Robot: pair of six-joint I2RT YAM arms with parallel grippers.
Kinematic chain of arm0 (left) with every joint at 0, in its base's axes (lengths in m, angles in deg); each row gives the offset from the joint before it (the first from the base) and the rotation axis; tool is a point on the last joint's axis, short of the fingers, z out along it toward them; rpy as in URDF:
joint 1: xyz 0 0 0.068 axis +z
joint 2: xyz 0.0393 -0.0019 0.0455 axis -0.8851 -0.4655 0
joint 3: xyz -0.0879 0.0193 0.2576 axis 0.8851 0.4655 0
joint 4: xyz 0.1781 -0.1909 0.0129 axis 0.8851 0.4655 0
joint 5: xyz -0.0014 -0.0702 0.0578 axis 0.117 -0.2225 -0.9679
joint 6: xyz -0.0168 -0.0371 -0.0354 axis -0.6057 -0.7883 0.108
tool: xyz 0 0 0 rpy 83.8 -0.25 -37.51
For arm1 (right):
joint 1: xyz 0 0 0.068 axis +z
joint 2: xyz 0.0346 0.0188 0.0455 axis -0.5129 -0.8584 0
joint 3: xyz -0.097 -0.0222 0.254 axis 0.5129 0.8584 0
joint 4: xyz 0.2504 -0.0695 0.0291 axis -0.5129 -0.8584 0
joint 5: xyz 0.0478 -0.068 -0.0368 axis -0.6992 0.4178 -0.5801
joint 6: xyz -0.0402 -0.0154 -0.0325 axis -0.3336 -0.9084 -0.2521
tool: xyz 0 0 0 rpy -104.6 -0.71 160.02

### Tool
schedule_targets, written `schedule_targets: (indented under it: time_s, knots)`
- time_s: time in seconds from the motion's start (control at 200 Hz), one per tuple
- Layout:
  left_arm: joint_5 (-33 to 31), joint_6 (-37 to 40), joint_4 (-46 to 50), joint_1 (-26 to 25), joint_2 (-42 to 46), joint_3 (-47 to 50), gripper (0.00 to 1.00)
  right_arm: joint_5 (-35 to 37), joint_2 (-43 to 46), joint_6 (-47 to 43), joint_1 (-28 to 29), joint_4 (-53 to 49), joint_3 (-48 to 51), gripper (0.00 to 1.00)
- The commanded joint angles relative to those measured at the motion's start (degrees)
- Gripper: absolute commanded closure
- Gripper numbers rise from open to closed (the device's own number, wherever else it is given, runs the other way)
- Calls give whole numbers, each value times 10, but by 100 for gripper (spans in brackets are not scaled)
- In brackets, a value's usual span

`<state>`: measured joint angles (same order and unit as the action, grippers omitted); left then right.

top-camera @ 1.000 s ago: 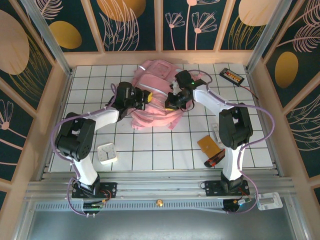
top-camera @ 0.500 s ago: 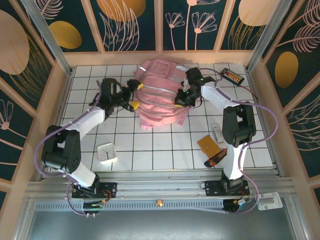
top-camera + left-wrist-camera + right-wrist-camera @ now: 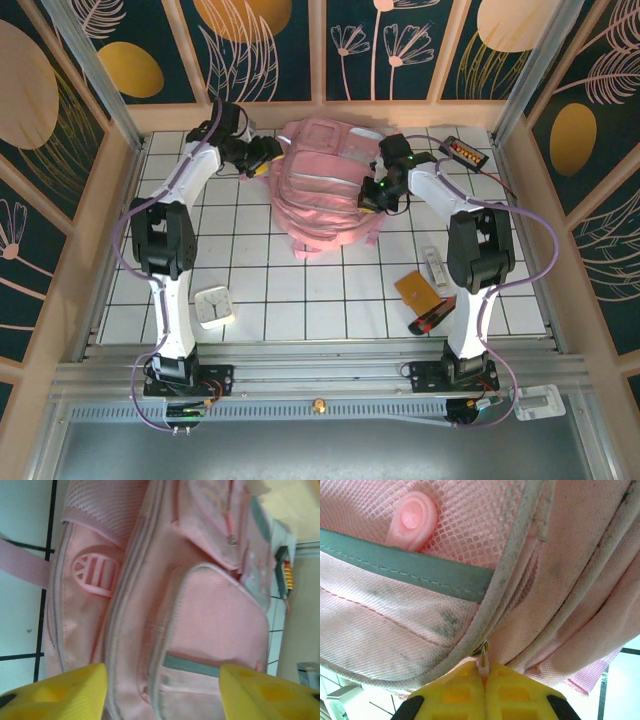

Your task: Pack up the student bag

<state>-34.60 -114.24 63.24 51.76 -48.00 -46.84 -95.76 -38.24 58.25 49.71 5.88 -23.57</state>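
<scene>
The student bag (image 3: 322, 185), a large pink backpack with pale strips, lies at the back middle of the tiled table. My left gripper (image 3: 262, 160) is at the bag's upper left edge. In the left wrist view its yellow fingers (image 3: 55, 695) stand wide apart, open, with the bag's side pocket (image 3: 210, 615) just beyond them and nothing clamped. My right gripper (image 3: 371, 200) is against the bag's right side. In the right wrist view this gripper (image 3: 484, 682) is shut on a small zipper pull (image 3: 483, 664) hanging from the bag's piped seam.
A white clock (image 3: 214, 307) sits at the front left. An orange flat item (image 3: 418, 290), a black-and-red item (image 3: 428, 320) and a white stick (image 3: 434, 268) lie front right by the right arm. A black device (image 3: 464, 152) rests at the back right.
My left gripper let go of the bag, opened and swung to the back left. The bag now lies in a changed shape in about the same spot. My right gripper moved right with the zipper pull.
</scene>
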Motion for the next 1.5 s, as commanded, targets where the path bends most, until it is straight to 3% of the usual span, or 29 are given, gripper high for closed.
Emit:
schedule_targets:
  time_s: [0.0, 0.355, 0.615, 0.796, 0.861, 0.996, 1.186, 1.376, 1.496]
  knots:
    - [41, 43, 53, -7, -25, -36, 47, 23, 15, -4, -2, -19, 6, 100]
    - [40, 45, 60, -45, -96, -115, 50, 32, 31, 12, 5, -16, 35, 100]
    - [-37, 69, 115, -48, -123, -157, 50, 32, 33, 13, 4, -16, 34, 100]
    - [-44, 70, 138, -52, -139, -171, 51, 21, 31, 9, 6, -14, 35, 100]
    - [-25, 61, 127, -57, -145, -172, 61, 18, 30, 7, 8, -14, 36, 100]
    - [18, 26, 90, -77, -152, -171, 100, 17, 32, 9, 13, -12, 39, 100]
    - [20, -14, 52, -102, -119, -148, 100, 15, 48, 66, 31, 0, 34, 100]
    - [31, -64, -22, -103, -48, -47, 100, -9, 40, 144, 59, 24, 14, 100]
    - [27, -107, -103, -106, 8, 54, 100, -18, -6, 153, 93, 9, -59, 100]
